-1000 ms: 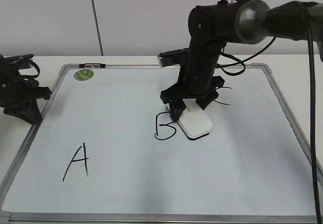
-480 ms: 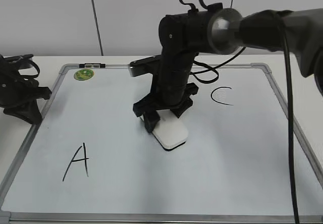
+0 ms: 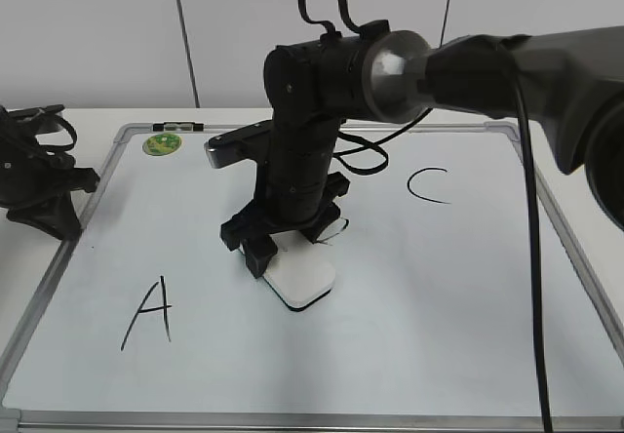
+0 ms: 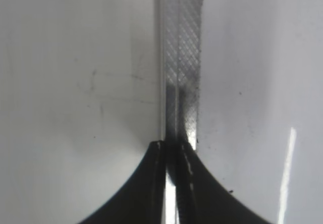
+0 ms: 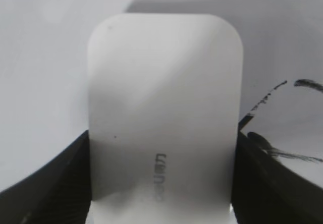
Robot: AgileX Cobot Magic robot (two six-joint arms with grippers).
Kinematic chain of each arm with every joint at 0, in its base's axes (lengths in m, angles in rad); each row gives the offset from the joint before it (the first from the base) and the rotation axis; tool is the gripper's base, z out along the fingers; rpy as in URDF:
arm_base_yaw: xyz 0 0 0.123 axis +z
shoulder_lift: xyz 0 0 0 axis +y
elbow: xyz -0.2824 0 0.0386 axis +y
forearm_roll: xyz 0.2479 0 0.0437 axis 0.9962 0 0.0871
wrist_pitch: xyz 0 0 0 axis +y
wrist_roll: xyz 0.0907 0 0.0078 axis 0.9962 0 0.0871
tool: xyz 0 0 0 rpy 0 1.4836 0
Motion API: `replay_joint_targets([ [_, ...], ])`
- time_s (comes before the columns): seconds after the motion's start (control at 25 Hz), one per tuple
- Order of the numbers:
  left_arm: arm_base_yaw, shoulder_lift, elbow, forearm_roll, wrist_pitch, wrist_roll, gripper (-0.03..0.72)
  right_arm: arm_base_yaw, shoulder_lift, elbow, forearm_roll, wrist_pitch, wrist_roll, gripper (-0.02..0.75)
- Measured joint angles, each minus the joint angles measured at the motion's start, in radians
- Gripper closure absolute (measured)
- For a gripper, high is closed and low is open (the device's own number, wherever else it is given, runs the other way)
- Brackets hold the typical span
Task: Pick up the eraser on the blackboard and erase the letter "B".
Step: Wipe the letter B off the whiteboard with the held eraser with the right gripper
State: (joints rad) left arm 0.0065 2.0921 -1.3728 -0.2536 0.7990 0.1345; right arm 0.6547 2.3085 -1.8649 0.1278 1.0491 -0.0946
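My right gripper (image 3: 285,248) has its fingers around the white eraser (image 3: 300,274) and holds it flat on the blackboard (image 3: 439,296), left of the board's middle. In the right wrist view the eraser (image 5: 164,113) fills the frame between the black fingers (image 5: 162,183). Of the letter "B" only a few thin black strokes (image 3: 334,232) show beside the arm; smeared remnants (image 5: 282,128) lie right of the eraser. My left gripper (image 3: 44,194) rests at the board's left edge, jaws together over the silver frame (image 4: 179,72).
A black "A" (image 3: 148,311) is at the board's lower left and a black "C" (image 3: 427,185) at the upper right. A small round green magnet (image 3: 162,143) and a marker (image 3: 178,126) lie at the top left of the frame.
My right gripper has slid the eraser leftward across the board over the "B". Most of the letter's strokes are gone. The left arm has not moved.
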Motion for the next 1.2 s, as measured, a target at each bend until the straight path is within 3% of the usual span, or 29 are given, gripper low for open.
replay_joint_targets([
  [0.72, 0.000, 0.000, 0.000, -0.007, 0.000, 0.002, 0.679, -0.006, 0.000, -0.002, -0.070, 0.018, 0.095, 0.183],
  [1.2, 0.000, 0.001, 0.000, -0.022, 0.000, 0.002, 0.679, -0.118, 0.000, -0.004, -0.065, 0.057, 0.117, 0.183],
])
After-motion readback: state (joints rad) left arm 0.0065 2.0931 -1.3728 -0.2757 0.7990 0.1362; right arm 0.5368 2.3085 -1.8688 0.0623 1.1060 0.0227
